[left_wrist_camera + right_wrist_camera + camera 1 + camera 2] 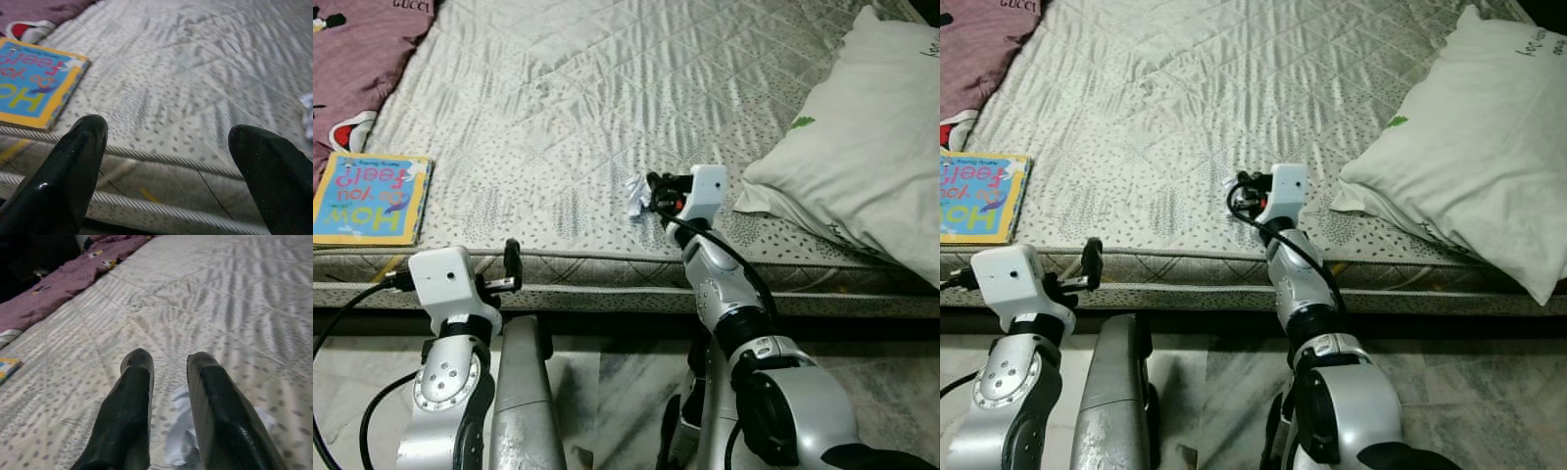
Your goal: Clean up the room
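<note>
One crumpled white paper scrap (634,199)

Open quilted mattress (607,88) mid-bed, pillow (862,147) crowding the right, book (372,196) at left edge

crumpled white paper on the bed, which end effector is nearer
Right. The right end effector is just above the crumpled white paper; the left end effector hangs off near the mattress edge.

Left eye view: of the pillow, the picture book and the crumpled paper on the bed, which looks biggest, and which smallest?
1. Pillow, by far the largest, though cut off at the picture's edge.
2. Picture book.
3. Crumpled paper, a small scrap at the right gripper, partly hidden by it.
</note>
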You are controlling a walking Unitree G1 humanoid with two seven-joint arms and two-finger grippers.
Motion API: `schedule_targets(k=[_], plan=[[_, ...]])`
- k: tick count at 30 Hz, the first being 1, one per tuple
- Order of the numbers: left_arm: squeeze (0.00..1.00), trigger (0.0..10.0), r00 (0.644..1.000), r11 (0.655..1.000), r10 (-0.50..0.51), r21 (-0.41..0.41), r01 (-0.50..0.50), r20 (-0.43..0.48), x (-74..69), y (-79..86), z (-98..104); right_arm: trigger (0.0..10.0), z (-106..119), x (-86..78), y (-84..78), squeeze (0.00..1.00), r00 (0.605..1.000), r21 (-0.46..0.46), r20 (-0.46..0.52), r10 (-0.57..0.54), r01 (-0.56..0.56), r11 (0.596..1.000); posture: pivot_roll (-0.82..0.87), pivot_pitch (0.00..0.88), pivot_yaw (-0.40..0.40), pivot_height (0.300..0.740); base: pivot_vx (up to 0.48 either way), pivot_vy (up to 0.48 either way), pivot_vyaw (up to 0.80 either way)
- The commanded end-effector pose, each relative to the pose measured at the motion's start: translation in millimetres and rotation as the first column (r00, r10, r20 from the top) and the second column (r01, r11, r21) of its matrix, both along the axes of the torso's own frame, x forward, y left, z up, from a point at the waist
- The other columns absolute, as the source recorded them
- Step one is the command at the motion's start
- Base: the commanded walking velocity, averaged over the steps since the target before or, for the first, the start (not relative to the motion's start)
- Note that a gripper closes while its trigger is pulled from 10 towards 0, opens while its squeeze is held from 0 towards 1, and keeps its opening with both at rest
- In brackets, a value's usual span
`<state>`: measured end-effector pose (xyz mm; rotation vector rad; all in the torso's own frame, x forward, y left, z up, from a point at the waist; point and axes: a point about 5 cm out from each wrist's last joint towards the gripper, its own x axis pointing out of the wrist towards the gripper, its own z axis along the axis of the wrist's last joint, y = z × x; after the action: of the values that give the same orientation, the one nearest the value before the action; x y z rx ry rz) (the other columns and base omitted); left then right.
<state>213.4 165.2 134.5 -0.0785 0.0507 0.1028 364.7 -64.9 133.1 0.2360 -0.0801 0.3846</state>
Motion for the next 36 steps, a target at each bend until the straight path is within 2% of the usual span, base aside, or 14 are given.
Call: schedule_targets(k=[1,4,10,16,20,23,27,36], plan=[[0.0,10.0,0.999,1.0,-0.028,0.003,0.028,0.015,-3.5,-4.3,4,10.0,-1,-1.9,4.7,1.0,1.0,0.0,0.006,0.01,-0.01,1.0,0.15,0.177,-0.012,0.551,0.0,0.0,0.0],[0.0,10.0,0.999,0.999,-0.044,0.012,0.044,-0.004,-12.3,-7.7,3,10.0,6,0.3,19.0,1.0,0.999,-0.008,0.017,0.031,-0.03,1.0,0.17,0.214,-0.007,0.551,0.0,0.0,0.0],[0.0,10.0,0.999,0.999,-0.047,0.016,0.048,-0.02,-23.1,-7.3,4,10.0,12,1.5,27.5,1.0,0.997,-0.046,0.042,0.063,-0.061,0.997,0.19,0.251,-0.009,0.551,0.0,0.0,0.0],[0.0,10.0,0.997,0.997,-0.074,0.032,0.075,-0.039,-38.9,-13.8,6,10.0,22,8.6,32.6,1.0,0.996,-0.149,0.07,0.061,-0.05,0.987,0.19,0.3,-0.016,0.551,0.0,0.0,0.0],[0.0,10.0,0.995,0.995,-0.093,0.021,0.094,-0.043,-42.9,-17.7,7,10.0,25,10.6,35.1,1.0,0.996,-0.197,0.069,0.062,-0.048,0.979,0.19,0.314,-0.019,0.551,0.0,0.0,0.0],[0.0,10.0,0.993,0.995,-0.1,0.012,0.101,-0.063,-45.8,-23.2,6,10.0,24,13.2,39.9,1.0,0.998,-0.314,0.046,0.053,-0.036,0.949,0.18,0.327,-0.021,0.551,0.0,0.0,0.0],[0.0,10.0,0.992,0.995,-0.097,-0.006,0.097,-0.076,-47.4,-26.5,5,10.0,21,14.4,42.4,1.0,0.999,-0.379,0.021,0.024,-0.014,0.925,0.18,0.339,-0.023,0.551,0.0,0.0,0.0],[0.0,10.0,0.991,0.994,-0.105,-0.016,0.104,-0.089,-53.8,-31.4,6,10.0,19,13.7,51.4,1.0,1.0,-0.455,0.003,-0.007,0.008,0.891,0.19,0.354,-0.034,0.551,0.0,0.0,0.0]])
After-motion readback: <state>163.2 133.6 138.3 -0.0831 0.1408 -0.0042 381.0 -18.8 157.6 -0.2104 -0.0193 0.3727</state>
